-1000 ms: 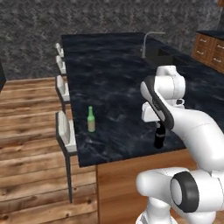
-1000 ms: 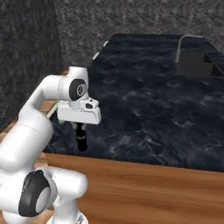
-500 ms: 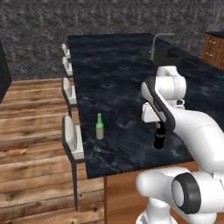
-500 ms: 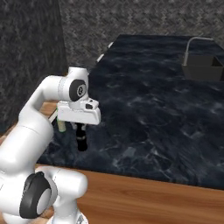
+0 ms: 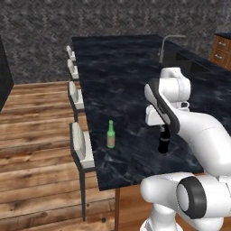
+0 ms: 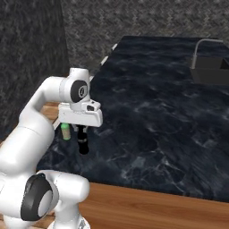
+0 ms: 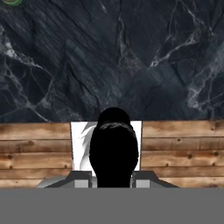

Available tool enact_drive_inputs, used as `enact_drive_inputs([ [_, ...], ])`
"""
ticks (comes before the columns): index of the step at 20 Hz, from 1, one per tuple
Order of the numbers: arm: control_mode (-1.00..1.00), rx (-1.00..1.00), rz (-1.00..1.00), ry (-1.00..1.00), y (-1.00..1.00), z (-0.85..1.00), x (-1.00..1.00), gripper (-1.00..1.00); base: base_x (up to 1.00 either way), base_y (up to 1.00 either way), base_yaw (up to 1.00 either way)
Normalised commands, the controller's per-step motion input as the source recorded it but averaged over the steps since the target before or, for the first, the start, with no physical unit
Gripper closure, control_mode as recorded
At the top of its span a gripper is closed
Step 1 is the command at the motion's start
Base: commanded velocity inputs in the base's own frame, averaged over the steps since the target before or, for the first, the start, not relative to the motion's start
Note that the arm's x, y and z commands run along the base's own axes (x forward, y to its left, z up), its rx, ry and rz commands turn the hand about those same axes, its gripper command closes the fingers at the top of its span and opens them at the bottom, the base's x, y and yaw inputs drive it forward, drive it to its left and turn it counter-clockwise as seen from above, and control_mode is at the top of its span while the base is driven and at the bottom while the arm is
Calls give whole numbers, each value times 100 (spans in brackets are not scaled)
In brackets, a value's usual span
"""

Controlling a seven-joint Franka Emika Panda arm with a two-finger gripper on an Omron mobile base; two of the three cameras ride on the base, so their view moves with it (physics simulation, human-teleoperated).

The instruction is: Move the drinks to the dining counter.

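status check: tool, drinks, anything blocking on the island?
Tool shut on black bottle, over the dining counter near its front edge. Green bottle upright on the counter, apart. Nothing in the way.

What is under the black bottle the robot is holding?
Under the black bottle is the dining counter, black marble with white veins. The jaws grip the bottle from above. Whether its bottom touches the marble cannot be told.
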Motion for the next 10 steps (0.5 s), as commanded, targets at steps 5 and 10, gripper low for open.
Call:
enact_drive_inputs([
  [5,-100,0,0,0,9,-7,13,100,48,25,0],
  [10,-100,-2,0,0,55,-26,78,100,0,0,0],
])
